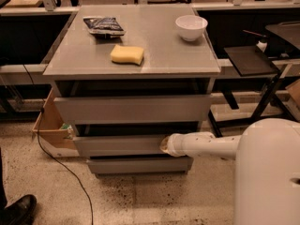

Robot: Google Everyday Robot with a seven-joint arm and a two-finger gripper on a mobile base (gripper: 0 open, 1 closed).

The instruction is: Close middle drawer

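Desk (164, 62): we see a grey unit with a flat top and three drawers stacked under its near edge.
Middle drawer (117, 145): it sits below the near edge, between the taller top drawer (131, 108) and the small bottom drawer (138, 165). It is partly pulled out, its plain front standing forward of the bottom one, with a dark gap above it. We cannot see what is inside.
End effector (164, 145): it is at the tip of the white arm, against the right end of the middle drawer's front. We cannot tell whether it is open or closed.
Bowl (191, 27): white, upright, near the far right corner of the desk. It looks empty to us.
Sponge (127, 54): yellow, lying around the middle of the desk top.
Bag (103, 25): a dark snack packet, lying flat near the far left corner.
Cardboard box (49, 125): on the floor just beside the desk's left edge, with something small and greenish in it.
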